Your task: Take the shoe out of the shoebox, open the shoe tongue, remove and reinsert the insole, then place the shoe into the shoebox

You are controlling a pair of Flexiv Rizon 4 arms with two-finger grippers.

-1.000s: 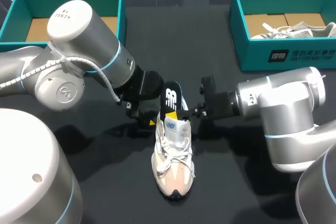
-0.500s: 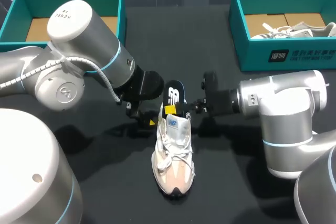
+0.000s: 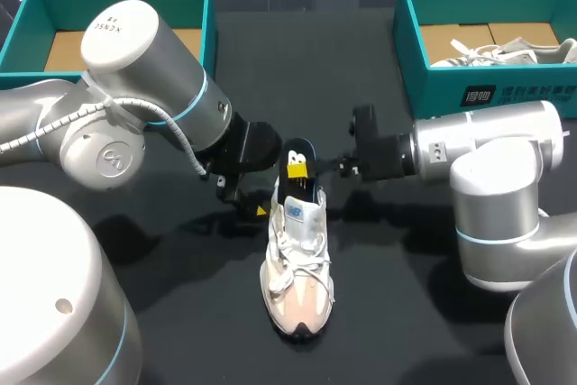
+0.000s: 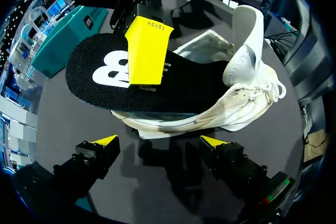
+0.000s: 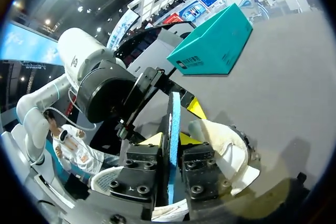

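Observation:
A white and pink shoe (image 3: 297, 263) lies on the black table, toe towards me. Its black insole (image 3: 297, 155) sticks out of the heel opening, tilted up. My right gripper (image 3: 296, 169) is shut on the insole; in the right wrist view the insole's blue edge (image 5: 174, 124) stands between the fingers (image 5: 153, 139). My left gripper (image 3: 247, 199) is open just left of the shoe's heel. In the left wrist view the insole (image 4: 105, 74) and shoe (image 4: 236, 93) lie ahead of the left gripper (image 4: 160, 141), with the right gripper's yellow fingertip (image 4: 148, 51) pressed on the insole.
A teal shoebox (image 3: 18, 29) stands at the back left, showing only its cardboard floor. Another teal shoebox (image 3: 487, 92) at the back right holds a second white shoe (image 3: 505, 50). Both arms crowd the table's middle around the shoe.
My right gripper has shifted back along the insole towards its heel end and drawn slightly right. Its yellow fingertip now covers most of the insole's white logo, which still partly shows from above. The left arm has kept still.

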